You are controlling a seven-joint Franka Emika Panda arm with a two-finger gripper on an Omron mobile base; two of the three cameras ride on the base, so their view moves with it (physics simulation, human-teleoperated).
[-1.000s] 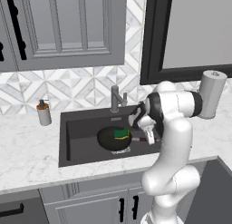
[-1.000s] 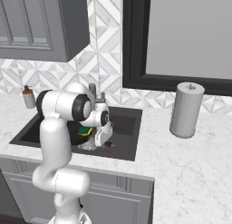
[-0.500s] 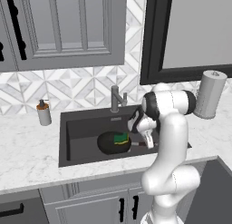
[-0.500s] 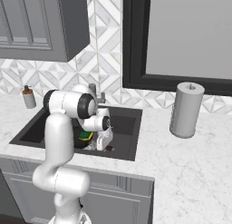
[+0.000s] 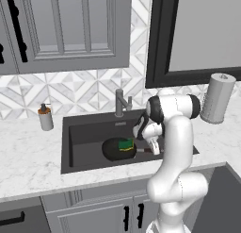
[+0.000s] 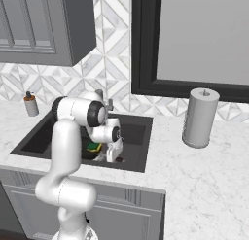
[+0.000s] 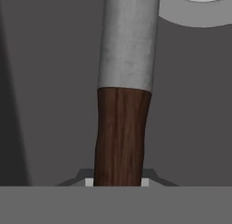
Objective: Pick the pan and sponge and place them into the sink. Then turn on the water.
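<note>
So, going left to right, I see the soap bottle (image 5: 45, 118) on the counter by the sink's left edge. Next is the sink (image 5: 84, 130), with the faucet (image 5: 120, 103) at the middle of its back edge. The pan (image 5: 117, 150) is down inside the sink, toward the front and a bit right of the middle. The sponge (image 5: 125, 144) sits on the pan, green side up.

The pan's handle (image 7: 120, 132) sticks out to the right, toward the sink's right edge. Its long line runs left to right along the basin. My gripper (image 5: 155, 148) is right at that end, low in the sink. In the hand view the brown handle comes straight up between the two tips, and they are pinched on it. So I am holding the pan by its handle.

I think the pan is almost set down. I see no water from the faucet. Last, the paper towel roll (image 5: 217, 98) stands at the counter's far right.
</note>
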